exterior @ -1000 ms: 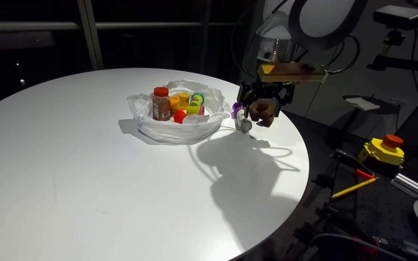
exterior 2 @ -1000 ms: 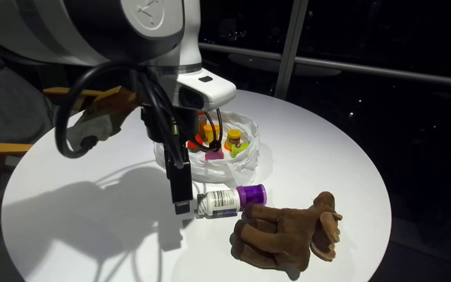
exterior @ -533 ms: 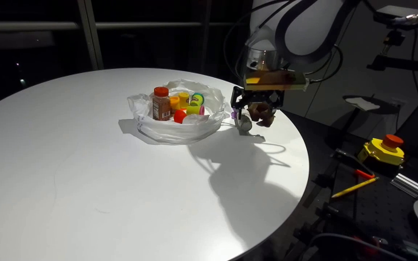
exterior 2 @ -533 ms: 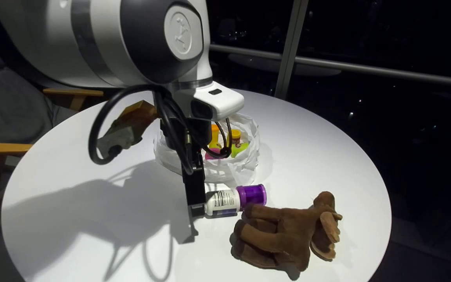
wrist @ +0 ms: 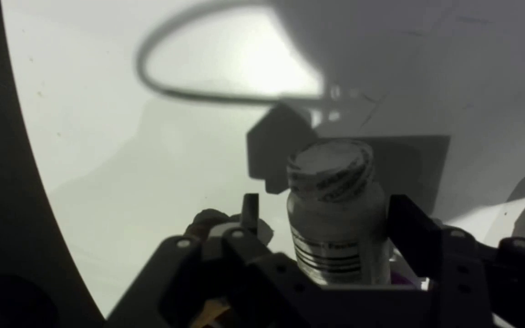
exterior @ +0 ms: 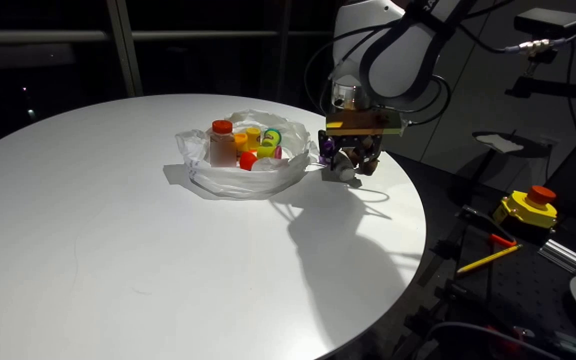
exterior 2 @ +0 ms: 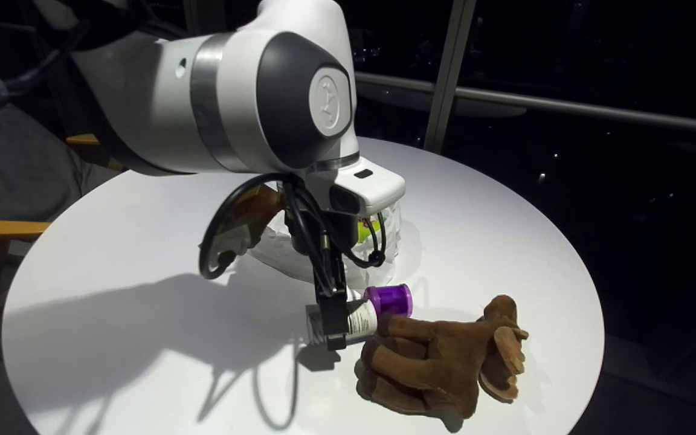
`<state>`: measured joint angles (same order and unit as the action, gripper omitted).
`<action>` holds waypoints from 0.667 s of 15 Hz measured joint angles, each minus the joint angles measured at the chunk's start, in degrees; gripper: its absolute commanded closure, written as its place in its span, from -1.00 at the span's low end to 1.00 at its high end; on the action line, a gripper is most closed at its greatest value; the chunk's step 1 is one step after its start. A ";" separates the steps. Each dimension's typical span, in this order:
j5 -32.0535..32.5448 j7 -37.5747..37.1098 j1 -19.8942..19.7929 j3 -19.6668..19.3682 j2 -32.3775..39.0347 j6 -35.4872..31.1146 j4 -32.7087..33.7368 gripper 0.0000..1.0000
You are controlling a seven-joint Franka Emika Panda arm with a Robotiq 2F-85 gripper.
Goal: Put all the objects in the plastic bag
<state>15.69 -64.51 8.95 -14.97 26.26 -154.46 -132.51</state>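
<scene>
A white bottle lies on the table, also in both exterior views. My gripper is open and low around it. The right finger in the wrist view is at the bottle's side, with a gap at the left finger. The gripper shows in both exterior views. A purple container lies end to end with the bottle. A brown plush toy lies beside them. The white plastic bag is open, holding a red-lidded jar and several Play-Doh tubs.
The round white table has its edge close to the plush toy and gripper. The bag stands close behind the bottle in an exterior view. A chair stands past the table. An emergency stop is off the table.
The gripper has come down and sideways over the bottle, so its fingers now straddle it. The bottle has shifted slightly toward the plush toy's side. Toy and bag have not moved.
</scene>
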 measured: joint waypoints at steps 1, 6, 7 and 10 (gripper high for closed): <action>-0.01 0.00 0.00 -0.17 0.74 0.00 0.50 0.38; -0.05 0.00 0.08 -0.45 1.50 -0.06 1.12 0.54; -0.05 -0.09 0.29 -0.68 1.27 -0.03 1.06 0.54; -0.05 -0.91 1.69 -1.72 -1.40 0.83 0.76 0.54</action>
<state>15.64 -65.42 10.64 -16.69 24.86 -153.63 -131.75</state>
